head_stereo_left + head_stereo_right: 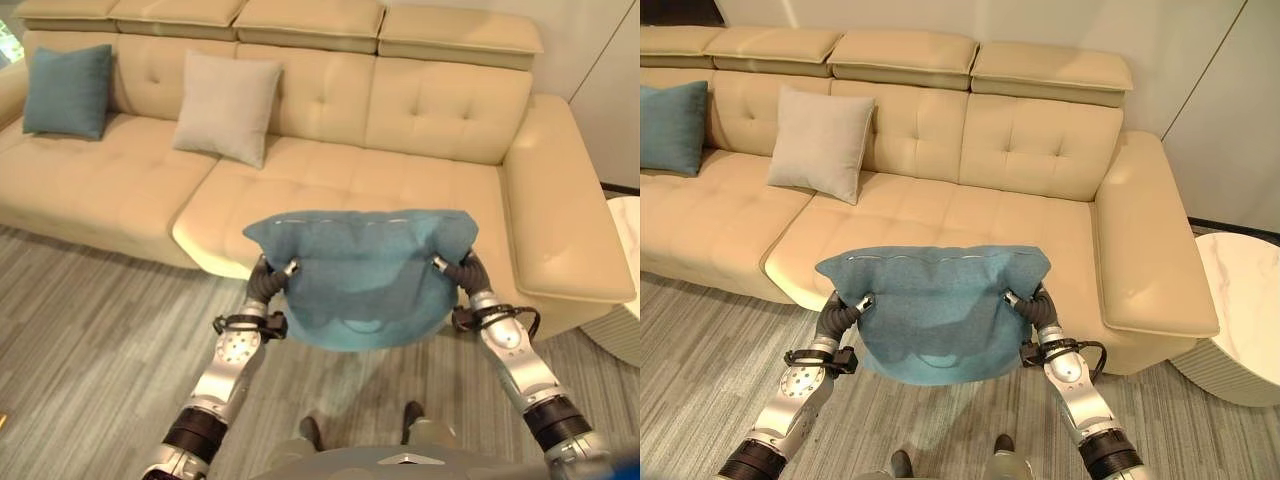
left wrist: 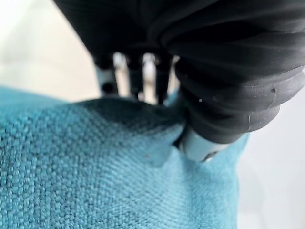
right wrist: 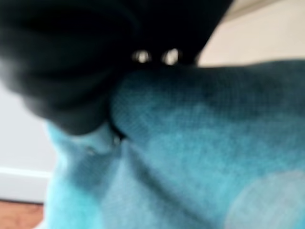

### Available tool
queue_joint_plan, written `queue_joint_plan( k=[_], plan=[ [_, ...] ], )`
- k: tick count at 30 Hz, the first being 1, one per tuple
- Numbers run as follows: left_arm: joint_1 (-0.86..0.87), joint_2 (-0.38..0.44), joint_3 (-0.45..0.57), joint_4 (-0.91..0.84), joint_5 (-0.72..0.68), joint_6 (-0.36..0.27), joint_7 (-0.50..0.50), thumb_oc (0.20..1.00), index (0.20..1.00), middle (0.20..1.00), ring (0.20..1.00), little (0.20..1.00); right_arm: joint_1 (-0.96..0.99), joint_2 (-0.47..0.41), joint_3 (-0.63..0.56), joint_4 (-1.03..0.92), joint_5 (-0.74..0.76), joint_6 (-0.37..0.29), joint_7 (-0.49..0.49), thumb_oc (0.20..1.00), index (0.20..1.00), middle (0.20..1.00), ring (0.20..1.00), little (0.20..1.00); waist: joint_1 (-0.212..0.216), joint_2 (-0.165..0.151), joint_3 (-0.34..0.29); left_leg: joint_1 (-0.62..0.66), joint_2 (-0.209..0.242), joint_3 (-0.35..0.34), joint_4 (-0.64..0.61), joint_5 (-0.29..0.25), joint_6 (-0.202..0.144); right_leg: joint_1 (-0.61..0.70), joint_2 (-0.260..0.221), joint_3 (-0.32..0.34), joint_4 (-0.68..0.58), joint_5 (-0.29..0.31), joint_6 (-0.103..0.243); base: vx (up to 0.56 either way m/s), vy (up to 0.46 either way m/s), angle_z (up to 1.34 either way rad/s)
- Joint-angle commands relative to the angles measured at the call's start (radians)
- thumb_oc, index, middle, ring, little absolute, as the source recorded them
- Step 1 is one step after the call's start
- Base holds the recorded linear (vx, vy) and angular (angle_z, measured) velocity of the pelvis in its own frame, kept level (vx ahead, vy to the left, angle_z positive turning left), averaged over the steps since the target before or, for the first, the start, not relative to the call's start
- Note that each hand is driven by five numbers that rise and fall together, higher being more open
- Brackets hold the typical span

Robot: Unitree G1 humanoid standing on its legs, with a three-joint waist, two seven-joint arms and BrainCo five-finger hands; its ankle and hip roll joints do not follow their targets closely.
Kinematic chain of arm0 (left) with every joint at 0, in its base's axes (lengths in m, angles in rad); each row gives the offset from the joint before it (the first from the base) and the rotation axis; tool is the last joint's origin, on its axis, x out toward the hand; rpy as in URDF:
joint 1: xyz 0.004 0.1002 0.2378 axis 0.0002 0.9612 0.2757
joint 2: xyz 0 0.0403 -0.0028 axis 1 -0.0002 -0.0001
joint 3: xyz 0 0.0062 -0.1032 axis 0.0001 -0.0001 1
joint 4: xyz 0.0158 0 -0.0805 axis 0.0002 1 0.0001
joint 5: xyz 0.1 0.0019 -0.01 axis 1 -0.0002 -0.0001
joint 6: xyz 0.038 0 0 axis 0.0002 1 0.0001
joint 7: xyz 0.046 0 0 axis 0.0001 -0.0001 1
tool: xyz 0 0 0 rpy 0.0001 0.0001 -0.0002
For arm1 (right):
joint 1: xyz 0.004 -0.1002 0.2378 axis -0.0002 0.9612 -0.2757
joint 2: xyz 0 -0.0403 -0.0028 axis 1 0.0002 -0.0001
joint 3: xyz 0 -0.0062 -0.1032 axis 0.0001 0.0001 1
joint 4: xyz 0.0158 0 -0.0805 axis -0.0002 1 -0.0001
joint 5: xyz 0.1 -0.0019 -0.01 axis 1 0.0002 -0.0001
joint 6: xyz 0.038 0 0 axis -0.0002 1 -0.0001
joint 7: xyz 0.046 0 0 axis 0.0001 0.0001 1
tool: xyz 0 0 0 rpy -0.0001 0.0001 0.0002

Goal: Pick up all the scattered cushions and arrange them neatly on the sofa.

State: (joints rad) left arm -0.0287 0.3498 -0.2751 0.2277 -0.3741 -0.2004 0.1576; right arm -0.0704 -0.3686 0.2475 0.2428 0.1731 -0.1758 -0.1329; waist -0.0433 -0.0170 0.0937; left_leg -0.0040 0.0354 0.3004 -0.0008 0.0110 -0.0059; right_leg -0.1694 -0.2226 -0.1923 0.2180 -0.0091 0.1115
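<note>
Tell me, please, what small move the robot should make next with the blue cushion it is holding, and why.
Probably carry it forward over the seat. Both hands, left hand and right hand, pinch the blue cushion in front of the sofa, whose right seat looks free beside the beige cushion.
</note>
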Motion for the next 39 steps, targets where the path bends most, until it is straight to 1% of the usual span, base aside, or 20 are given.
queue_joint_plan(
  k=[1,5,8,10,11,12,14,15,18,20,22,23,24,25,26,30,31,35,37,39],
  plan=[
    [-0.054,0.017,0.036,-0.086,0.015,-0.079,-0.029,0.200,0.200,0.200,0.200,0.200,-0.067,0.037,-0.063,-0.087,0.014,-0.079,0.009,0.200,0.200,0.200,0.200,0.200,0.003,-0.010,0.006,0.005,0.009,-0.074,0.077,-0.117,0.002,0.016,-0.040,0.027,0.051,0.125,0.103,0.04,0.089,-0.22],
    [-0.052,0.015,0.037,-0.079,0.013,-0.078,-0.032,0.200,0.200,0.200,0.200,0.200,-0.070,0.035,-0.061,-0.082,0.020,-0.081,0.011,0.200,0.200,0.200,0.200,0.200,0.002,-0.004,-0.001,0.028,-0.001,-0.066,0.045,-0.116,0.003,-0.014,-0.008,0.024,0.011,0.100,0.085,0.10,0.036,-0.27],
    [-0.059,0.015,0.042,-0.084,0.013,-0.073,-0.035,0.200,0.200,0.200,0.200,0.200,-0.078,0.020,-0.057,-0.089,0.017,-0.079,0.015,0.200,0.200,0.200,0.200,0.200,-0.008,-0.010,-0.004,0.067,-0.012,-0.080,0.023,-0.124,-0.004,-0.064,0.029,-0.039,-0.091,0.122,0.082,0.20,-0.081,-0.21],
    [-0.072,0.008,0.028,-0.086,0.014,-0.079,-0.045,0.200,0.200,0.200,0.200,0.200,-0.052,0.004,-0.067,-0.101,0.018,-0.084,0.019,0.200,0.200,0.200,0.200,0.200,-0.036,-0.019,-0.006,0.080,-0.020,-0.114,0.038,-0.149,-0.012,-0.040,0.081,0.045,-0.112,0.088,0.071,0.23,-0.107,0.26],
    [-0.072,0.008,0.029,-0.086,0.014,-0.079,-0.045,0.200,0.200,0.200,0.200,0.200,-0.052,0.004,-0.067,-0.102,0.018,-0.084,0.019,0.200,0.200,0.200,0.200,0.200,-0.037,-0.021,-0.008,0.077,-0.022,-0.114,0.038,-0.145,-0.012,-0.042,0.080,0.045,-0.115,0.092,0.071,0.18,-0.148,0.70],
    [-0.076,-0.005,0.023,-0.079,0.008,-0.081,-0.049,0.200,0.200,0.200,0.200,0.200,-0.033,-0.009,-0.080,-0.102,0.017,-0.085,0.020,0.200,0.200,0.200,0.200,0.200,-0.047,-0.023,-0.018,0.074,-0.014,-0.126,0.059,-0.155,-0.030,-0.036,0.099,0.069,-0.103,0.078,0.056,0.18,-0.194,0.50],
    [-0.074,-0.022,0.008,-0.071,-0.002,-0.076,-0.059,0.200,0.200,0.200,0.200,0.200,0.014,-0.026,-0.094,-0.112,0.019,-0.083,0.031,0.200,0.200,0.200,0.200,0.200,-0.066,-0.022,-0.029,0.060,0.018,-0.127,0.117,-0.148,-0.065,-0.003,0.108,0.048,-0.111,0.058,0.032,0.21,-0.269,0.42],
    [-0.075,-0.031,0.000,-0.067,-0.006,-0.074,-0.062,0.200,0.200,0.200,0.200,0.200,0.033,-0.037,-0.105,-0.118,0.019,-0.084,0.033,0.200,0.200,0.200,0.200,0.200,-0.079,-0.026,-0.030,0.032,0.050,-0.112,0.189,-0.126,-0.083,0.019,0.107,0.027,-0.120,0.046,0.019,0.15,-0.250,0.91],
    [-0.053,-0.043,-0.004,-0.076,-0.009,-0.066,-0.078,0.200,0.200,0.200,0.200,0.200,0.066,-0.055,-0.122,-0.128,0.022,-0.082,0.037,0.200,0.200,0.200,0.200,0.200,-0.090,-0.035,-0.028,-0.060,0.113,-0.081,0.387,-0.082,-0.098,0.076,0.121,-0.012,-0.142,0.019,-0.023,0.13,-0.202,1.14],
    [-0.049,-0.044,-0.008,-0.076,-0.010,-0.059,-0.088,0.200,0.200,0.200,0.200,0.200,0.077,-0.056,-0.133,-0.134,0.030,-0.078,0.039,0.200,0.200,0.200,0.200,0.200,-0.081,-0.046,-0.021,-0.114,0.119,-0.068,0.415,-0.067,-0.088,0.105,0.121,-0.024,-0.159,0.009,-0.033,0.11,-0.124,0.43],
    [-0.039,-0.041,-0.007,-0.078,-0.008,-0.051,-0.096,0.200,0.200,0.200,0.200,0.200,0.082,-0.056,-0.139,-0.135,0.028,-0.075,0.039,0.200,0.200,0.200,0.200,0.200,-0.070,-0.059,-0.022,-0.151,0.111,-0.058,0.353,-0.090,-0.071,0.124,0.116,-0.026,-0.177,0.003,-0.029,0.15,-0.053,0.34],
    [-0.033,-0.040,-0.004,-0.079,0.000,-0.045,-0.096,0.200,0.200,0.200,0.200,0.200,0.084,-0.051,-0.140,-0.135,0.031,-0.075,0.039,0.200,0.200,0.200,0.200,0.200,-0.057,-0.063,-0.022,-0.192,0.102,-0.069,0.289,-0.069,-0.072,0.138,0.121,-0.019,-0.187,-0.005,-0.025,0.15,-0.007,0.23],
    [-0.033,-0.039,-0.005,-0.079,0.000,-0.045,-0.096,0.200,0.200,0.200,0.200,0.200,0.084,-0.050,-0.140,-0.135,0.031,-0.075,0.039,0.200,0.200,0.200,0.200,0.200,-0.057,-0.065,-0.023,-0.190,0.099,-0.069,0.284,-0.067,-0.071,0.138,0.119,-0.019,-0.187,-0.005,-0.025,0.23,0.039,0.01],
    [-0.027,-0.033,0.006,-0.084,0.005,-0.042,-0.087,0.200,0.200,0.200,0.200,0.200,0.076,-0.042,-0.141,-0.125,0.038,-0.071,0.026,0.200,0.200,0.200,0.200,0.200,-0.030,-0.060,-0.011,-0.270,0.096,-0.103,0.220,0.014,-0.090,0.173,0.138,0.004,-0.193,-0.028,-0.025,0.14,0.038,-0.03],
    [-0.027,-0.033,0.006,-0.085,0.005,-0.042,-0.087,0.200,0.200,0.200,0.200,0.200,0.075,-0.042,-0.141,-0.125,0.038,-0.071,0.026,0.200,0.200,0.200,0.200,0.200,-0.030,-0.061,-0.011,-0.269,0.095,-0.103,0.219,0.015,-0.090,0.173,0.137,0.004,-0.192,-0.029,-0.025,0.20,0.084,-0.17],
    [-0.005,-0.025,0.013,-0.110,0.006,-0.044,-0.094,0.200,0.200,0.200,0.200,0.200,0.076,-0.029,-0.130,-0.128,0.032,-0.071,0.038,0.200,0.200,0.200,0.200,0.200,-0.021,-0.049,-0.026,-0.204,0.070,-0.130,0.162,-0.008,-0.082,0.198,0.135,0.031,-0.186,-0.043,-0.014,0.22,0.143,-0.57],
    [0.004,-0.016,0.018,-0.119,0.009,-0.043,-0.097,0.200,0.200,0.200,0.200,0.200,0.071,-0.019,-0.123,-0.128,0.023,-0.065,0.046,0.200,0.200,0.200,0.200,0.200,-0.011,-0.045,-0.037,-0.156,0.048,-0.114,0.138,-0.032,-0.061,0.205,0.113,0.047,-0.164,-0.048,0.001,0.25,0.216,-0.68],
    [-0.002,-0.011,0.022,-0.127,0.006,-0.044,-0.097,0.200,0.200,0.200,0.200,0.200,0.056,-0.009,-0.118,-0.125,0.015,-0.064,0.050,0.200,0.200,0.200,0.200,0.200,0.000,-0.046,-0.034,-0.129,0.030,-0.099,0.131,-0.056,-0.038,0.185,0.091,0.066,-0.105,-0.044,0.020,0.12,0.151,-0.45],
    [-0.009,0.003,0.024,-0.130,0.004,-0.044,-0.092,0.200,0.200,0.200,0.200,0.200,0.031,0.003,-0.114,-0.126,0.005,-0.064,0.051,0.200,0.200,0.200,0.200,0.200,-0.001,-0.038,-0.018,-0.110,0.014,-0.086,0.129,-0.075,-0.004,0.108,0.066,0.095,0.041,0.005,0.050,0.06,0.165,-0.16],
    [-0.014,0.010,0.026,-0.130,0.004,-0.047,-0.091,0.200,0.200,0.200,0.200,0.200,0.018,0.006,-0.111,-0.123,0.005,-0.064,0.049,0.200,0.200,0.200,0.200,0.200,0.001,-0.035,-0.012,-0.107,0.009,-0.076,0.131,-0.083,0.009,0.078,0.061,0.104,0.093,0.014,0.055,0.05,0.143,-0.21]
  ],
)
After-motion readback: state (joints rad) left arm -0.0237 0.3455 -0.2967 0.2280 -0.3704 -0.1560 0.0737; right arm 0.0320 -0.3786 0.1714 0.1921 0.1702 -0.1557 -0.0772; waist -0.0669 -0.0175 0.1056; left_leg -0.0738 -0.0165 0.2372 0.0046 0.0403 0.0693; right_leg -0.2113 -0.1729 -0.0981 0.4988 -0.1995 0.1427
